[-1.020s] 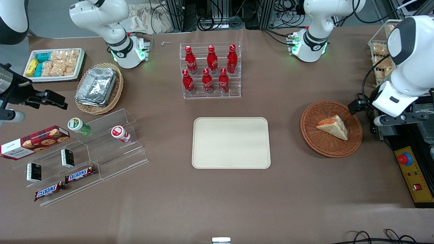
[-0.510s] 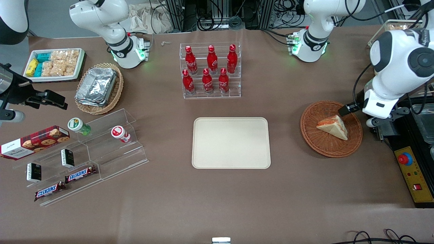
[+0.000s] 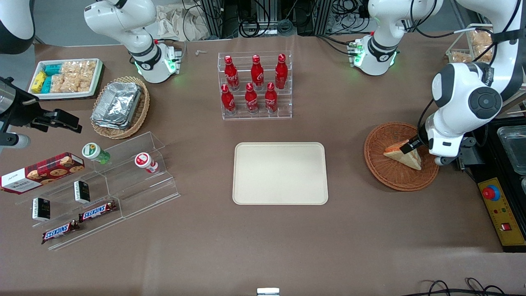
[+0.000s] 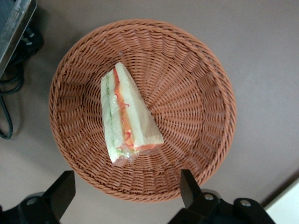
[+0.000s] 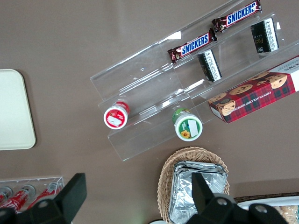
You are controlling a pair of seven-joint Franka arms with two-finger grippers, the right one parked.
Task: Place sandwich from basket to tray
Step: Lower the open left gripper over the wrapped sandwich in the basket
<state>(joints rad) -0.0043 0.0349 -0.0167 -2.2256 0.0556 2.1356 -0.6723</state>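
The sandwich, a pale bread wedge with orange and green filling, lies in the round reddish-brown wicker basket. My left gripper hangs open above the basket's rim, at the side toward the working arm's end of the table. Its two black fingers stand wide apart with nothing between them, and they touch neither sandwich nor basket. The cream-beige tray lies bare at the table's middle, beside the basket toward the parked arm's end.
An acrylic rack of red bottles stands farther from the front camera than the tray. A yellow control box with a red button and a clear container sit beside the basket. Acrylic snack shelves lie toward the parked arm's end.
The left arm has come down, and its gripper now hangs lower over the basket's rim by the sandwich. The sandwich and basket have not moved.
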